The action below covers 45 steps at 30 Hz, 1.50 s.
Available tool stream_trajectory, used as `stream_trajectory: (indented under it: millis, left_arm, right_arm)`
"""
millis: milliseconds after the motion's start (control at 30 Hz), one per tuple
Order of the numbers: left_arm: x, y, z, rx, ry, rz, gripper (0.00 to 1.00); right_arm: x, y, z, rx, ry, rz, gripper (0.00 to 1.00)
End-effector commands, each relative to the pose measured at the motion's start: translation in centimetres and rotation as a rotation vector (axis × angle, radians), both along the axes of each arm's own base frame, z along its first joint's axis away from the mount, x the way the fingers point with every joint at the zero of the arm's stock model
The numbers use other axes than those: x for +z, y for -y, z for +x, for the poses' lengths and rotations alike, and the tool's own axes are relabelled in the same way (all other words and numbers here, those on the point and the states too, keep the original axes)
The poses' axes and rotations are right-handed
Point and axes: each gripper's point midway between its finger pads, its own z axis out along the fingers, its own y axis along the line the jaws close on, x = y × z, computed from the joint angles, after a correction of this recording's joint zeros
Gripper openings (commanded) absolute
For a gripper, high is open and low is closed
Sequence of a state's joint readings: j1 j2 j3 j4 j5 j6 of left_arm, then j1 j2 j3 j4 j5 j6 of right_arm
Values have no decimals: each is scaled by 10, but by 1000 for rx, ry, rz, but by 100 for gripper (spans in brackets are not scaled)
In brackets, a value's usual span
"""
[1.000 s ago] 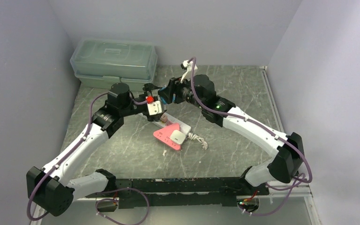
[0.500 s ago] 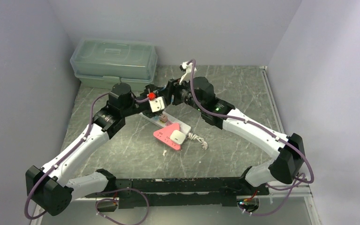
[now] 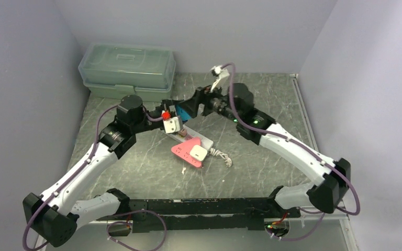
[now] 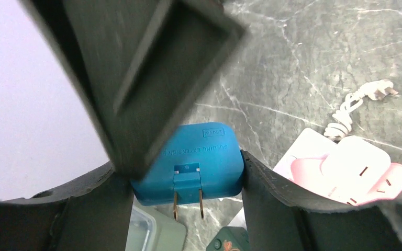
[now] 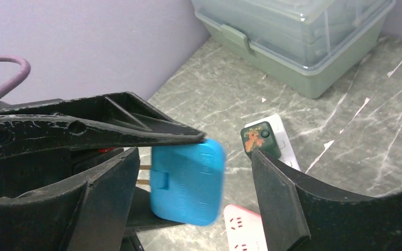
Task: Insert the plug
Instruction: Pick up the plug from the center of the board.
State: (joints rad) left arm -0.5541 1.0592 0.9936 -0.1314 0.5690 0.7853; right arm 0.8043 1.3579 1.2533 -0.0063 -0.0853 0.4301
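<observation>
The blue plug hangs in the air above the table's back middle, its two brass prongs bare. My left gripper is shut on it, one finger pressed to each side of the body. My right gripper is open around the same plug, with a clear gap at its right finger. In the top view the right gripper sits just right of the plug and the left gripper just left of it. Below lies the white power strip.
A dark green adapter sits in the strip's far end. A pink socket block with a white charger lies beside the strip and its coiled cord. A pale green lidded box stands at the back left, by the wall.
The left jaws have closed onto the blue plug. The right jaws have opened off it, and the right arm has shifted slightly to the right.
</observation>
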Motion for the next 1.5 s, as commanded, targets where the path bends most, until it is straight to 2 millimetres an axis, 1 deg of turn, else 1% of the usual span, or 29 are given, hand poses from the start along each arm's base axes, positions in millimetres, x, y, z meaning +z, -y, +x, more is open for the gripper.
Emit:
stream_trajectory:
  millis: [0,67,133,233,300,433,567,800,933,1033,1200,1333,1467]
  left_arm:
    - [44,4,-43,-188,193,-29,0]
    - [53,4,-56,-238,286,-43,0]
    - [62,4,-68,-289,386,-55,0]
    - [66,5,-86,-386,520,-34,0]
    - [70,7,-92,-423,591,-32,0]
    - [77,12,-99,-485,686,-33,0]
    - [83,15,-94,-491,769,-22,0]
    - [95,18,-82,-453,795,-22,0]
    - [100,18,-77,-427,789,-31,0]
    - [105,18,-73,-405,774,-38,0]
    - [107,16,-70,-381,768,-38,0]
    - [110,16,-65,-358,759,-46,0]
    - [114,16,-59,-332,745,-52,0]
  right_arm:
    - [66,33,-28,148,114,127,84]
    - [71,38,-42,241,116,137,85]
    - [75,40,-63,361,122,154,86]
    - [85,41,-89,489,143,202,87]
    - [90,40,-98,536,146,225,87]
    - [93,38,-106,587,142,263,85]
    - [94,35,-114,640,137,290,82]
    - [85,18,-126,703,118,284,72]
    - [76,9,-127,718,100,265,63]
    - [71,7,-128,725,92,269,57]
    - [69,6,-127,725,89,271,43]
    - [67,1,-128,729,91,248,41]
    - [61,-7,-129,732,85,217,40]
